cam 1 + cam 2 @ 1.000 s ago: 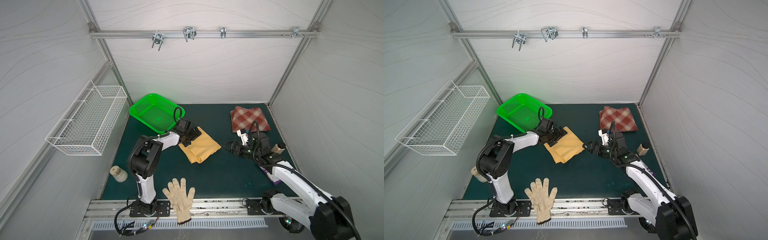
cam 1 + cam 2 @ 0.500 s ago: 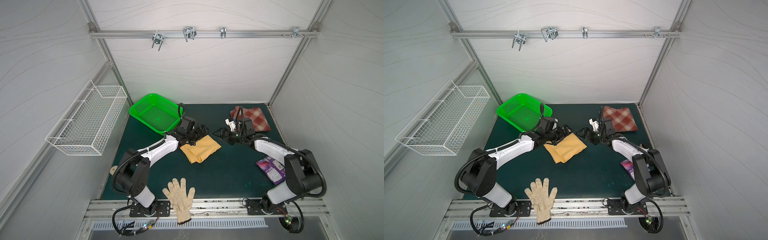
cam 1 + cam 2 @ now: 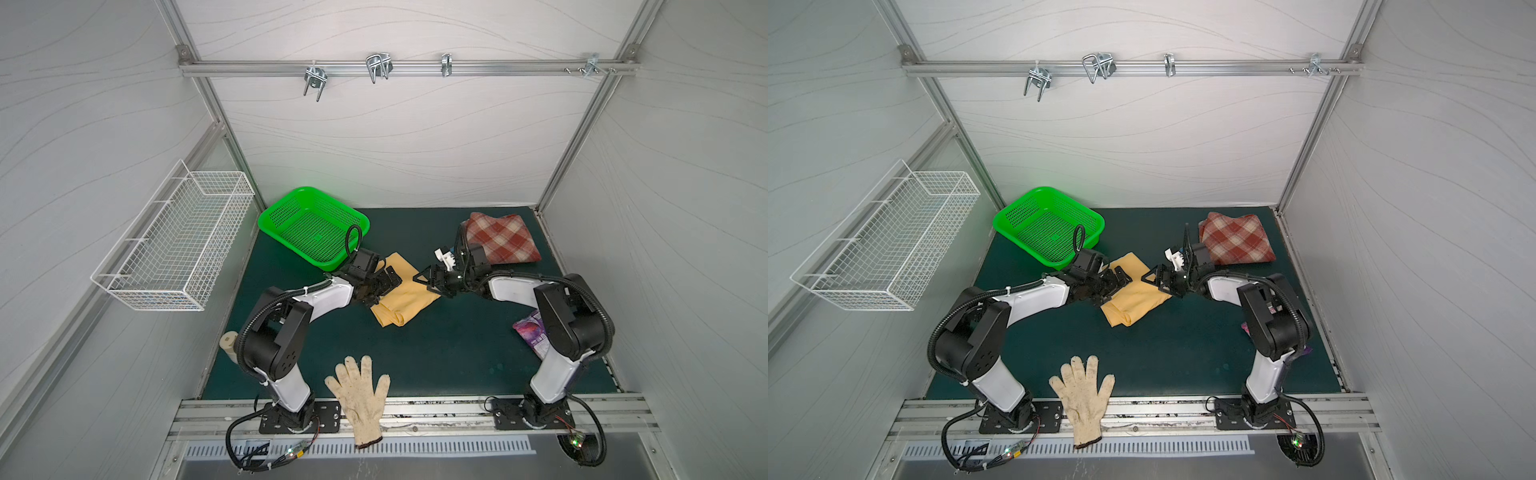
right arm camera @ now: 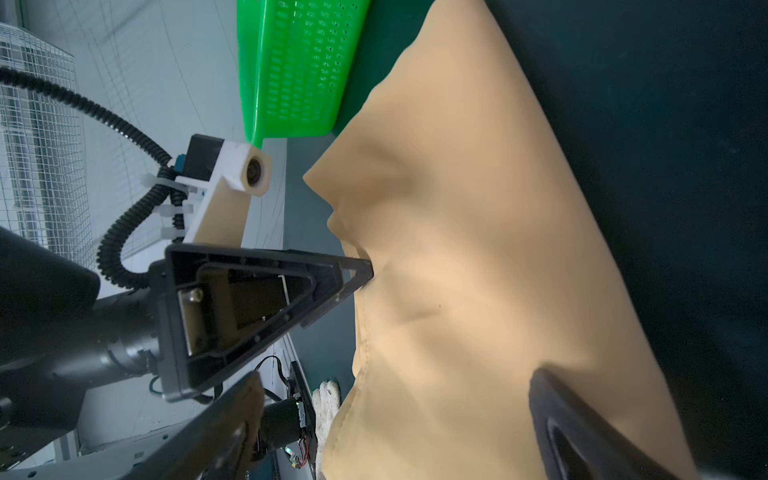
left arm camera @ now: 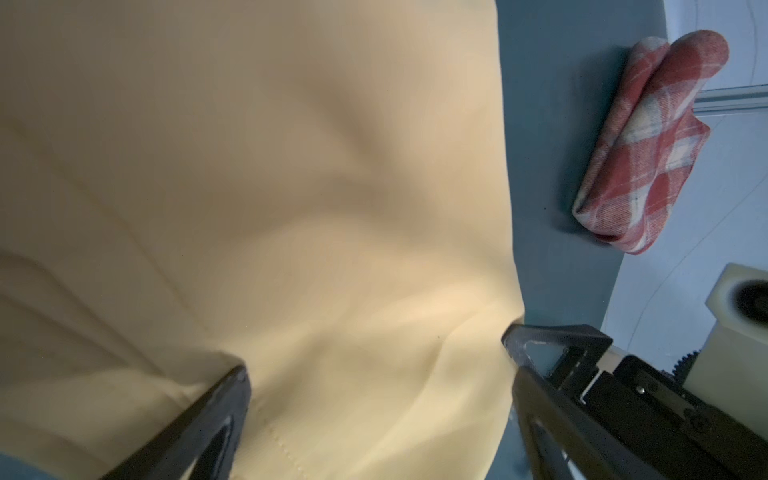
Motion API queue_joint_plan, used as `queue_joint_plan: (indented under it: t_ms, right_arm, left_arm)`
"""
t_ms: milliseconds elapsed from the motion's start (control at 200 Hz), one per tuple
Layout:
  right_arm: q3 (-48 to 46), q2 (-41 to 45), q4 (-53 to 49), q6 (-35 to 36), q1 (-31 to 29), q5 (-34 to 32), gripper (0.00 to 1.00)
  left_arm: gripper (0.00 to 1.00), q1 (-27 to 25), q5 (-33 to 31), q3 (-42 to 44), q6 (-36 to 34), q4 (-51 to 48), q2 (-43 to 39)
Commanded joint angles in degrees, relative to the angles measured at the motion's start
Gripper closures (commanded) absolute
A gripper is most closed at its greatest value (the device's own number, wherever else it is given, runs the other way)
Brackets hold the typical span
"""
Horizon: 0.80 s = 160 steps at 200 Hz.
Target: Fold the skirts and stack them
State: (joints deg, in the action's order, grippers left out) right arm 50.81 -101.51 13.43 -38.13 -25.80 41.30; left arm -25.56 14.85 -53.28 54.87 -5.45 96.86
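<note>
Dark green mat (image 3: 457,357) fills the lower middle of both top views. Green plastic basket (image 3: 311,226) sits at its upper left. Plaid skirt (image 3: 503,239), folded, lies upper right. Mustard-yellow skirt (image 3: 405,297), folded, lies at centre, apart from the plaid. Left gripper (image 3: 384,286) is at its left edge, jaws spread wide, one tip touching the cloth, nothing clamped. Right gripper (image 3: 432,286) is at its right corner, jaws likewise spread, empty.
</note>
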Motion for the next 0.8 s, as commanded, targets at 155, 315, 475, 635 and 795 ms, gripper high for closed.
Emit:
queue_joint_plan:
  t_ms: [155, 315, 475, 635, 795]
  right_arm:
    - [-9.27, 3.72, 4.51, -1.82, -3.11, -4.81, 0.01]
    - [-15.03, 4.71, 7.65, -4.01, -6.99, -9.3, 0.01]
    - [-21.87, 5.13, 16.71, -12.13, -11.73, -14.25, 0.01]
    - [-23.08, 8.31, 18.5, -16.84, -21.95, -24.18, 0.01]
    - [-15.47, 7.9, 14.03, -16.27, -29.52, -29.22, 0.01]
  left_arm:
    - [0.01, 1.83, 0.52, -5.79, -4.44, -2.46, 7.72]
    - [0.01, 1.83, 1.02, -12.58, -6.68, -6.03, 13.64]
    - [0.01, 1.83, 1.41, -19.07, -9.51, -9.64, 18.4]
    - [0.01, 1.61, 2.49, -28.01, -14.59, -16.73, 23.38]
    - [0.01, 0.59, 5.7, -35.13, -17.64, -21.33, 27.69]
